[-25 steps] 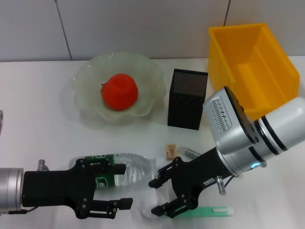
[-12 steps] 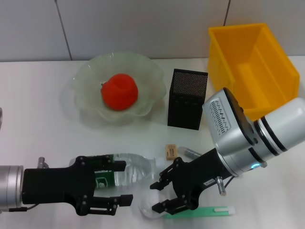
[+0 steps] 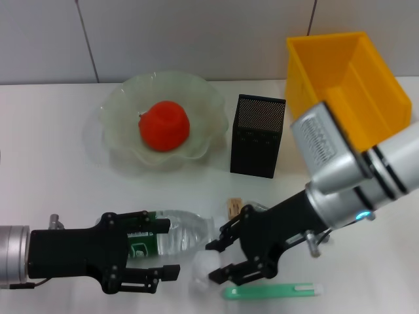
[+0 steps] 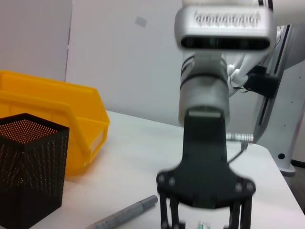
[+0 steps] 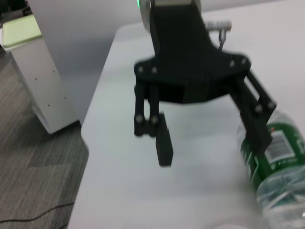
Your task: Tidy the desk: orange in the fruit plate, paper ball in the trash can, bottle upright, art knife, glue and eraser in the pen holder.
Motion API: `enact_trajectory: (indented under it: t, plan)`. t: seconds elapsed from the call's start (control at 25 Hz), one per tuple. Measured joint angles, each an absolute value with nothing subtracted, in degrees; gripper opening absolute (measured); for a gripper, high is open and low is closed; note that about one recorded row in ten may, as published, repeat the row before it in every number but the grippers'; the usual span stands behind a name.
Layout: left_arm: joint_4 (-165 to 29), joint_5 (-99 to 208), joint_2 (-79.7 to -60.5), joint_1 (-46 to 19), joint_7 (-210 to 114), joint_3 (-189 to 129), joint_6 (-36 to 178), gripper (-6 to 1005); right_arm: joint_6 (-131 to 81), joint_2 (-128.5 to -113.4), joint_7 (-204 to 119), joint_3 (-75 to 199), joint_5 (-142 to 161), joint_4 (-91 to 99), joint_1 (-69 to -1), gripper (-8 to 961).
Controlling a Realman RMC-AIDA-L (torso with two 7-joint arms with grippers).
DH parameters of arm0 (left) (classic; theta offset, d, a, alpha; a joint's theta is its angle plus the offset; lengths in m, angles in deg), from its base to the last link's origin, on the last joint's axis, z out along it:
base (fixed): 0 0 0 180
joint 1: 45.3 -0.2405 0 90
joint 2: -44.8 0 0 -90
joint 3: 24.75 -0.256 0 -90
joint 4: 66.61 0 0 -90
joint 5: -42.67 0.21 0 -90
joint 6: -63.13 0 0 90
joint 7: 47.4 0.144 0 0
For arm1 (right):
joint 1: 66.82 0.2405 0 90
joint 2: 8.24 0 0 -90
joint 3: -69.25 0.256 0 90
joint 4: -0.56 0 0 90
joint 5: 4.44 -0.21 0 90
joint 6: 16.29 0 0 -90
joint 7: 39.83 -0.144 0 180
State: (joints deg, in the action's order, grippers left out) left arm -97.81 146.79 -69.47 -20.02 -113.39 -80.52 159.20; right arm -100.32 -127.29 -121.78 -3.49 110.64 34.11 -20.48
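The bottle (image 3: pixel 173 232) lies on its side on the white worktop (image 3: pixel 52 163), near the front edge, its green label (image 3: pixel 143 237) beneath the fingers of the left gripper (image 3: pixel 163 250), which is held open above the label end with one finger crossing over it, not closed on it. The right gripper (image 3: pixel 218 261) hangs just past the bottle's cap end, its fingers partly closed, with the crumpled white paper ball (image 3: pixel 204 269) sitting between them; the fingers most likely touch the ball. Just in front of that gripper lies the green art knife (image 3: pixel 275 291), flat on the worktop. A small tan eraser (image 3: pixel 234 207) rests just behind the right gripper, with a grey glue stick (image 4: pixel 125 215) lying beside it. Farther back, the orange (image 3: pixel 163 125) sits in the pale green fruit plate (image 3: pixel 118 104), the black mesh pen holder (image 3: pixel 257 136) stands upright beside the plate, and the yellow bin (image 3: pixel 347 85) stands next to the holder on the right.
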Motion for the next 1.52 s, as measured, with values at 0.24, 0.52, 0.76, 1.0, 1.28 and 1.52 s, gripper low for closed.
enact_trajectory:
  t: [0.24,0.52,0.76,1.0,1.28,1.52]
  plan:
    - [-97.8,146.9,-69.31,-20.1,-113.4,-80.1,159.2,810,-107.4,-125.07,-129.9,-2.2,111.6,48.1,-25.8,438]
    - [-97.7,146.9,-69.56,-20.1,-113.4,-80.0,159.2,810,-113.7,-123.13,-135.0,15.2,112.4,54.2,-28.2,438]
    - [-97.5,146.9,-69.74,-20.0,-113.4,-80.0,159.2,811,-111.7,-121.89,-137.1,29.8,112.4,55.8,-29.4,438]
    - [-97.4,146.9,-69.88,-19.8,-113.5,-80.0,159.2,811,-99.6,-122.30,-137.4,35.0,112.1,56.2,-31.4,437]
    - [-97.2,146.9,-70.13,-19.8,-113.5,-80.0,159.2,811,-85.1,-124.51,-137.5,34.3,113.6,54.9,-31.4,437]
    - [-97.2,146.8,-70.17,-19.9,-113.8,-80.0,159.3,810,-82.6,-124.19,-138.7,34.1,116.4,51.1,-29.4,446]
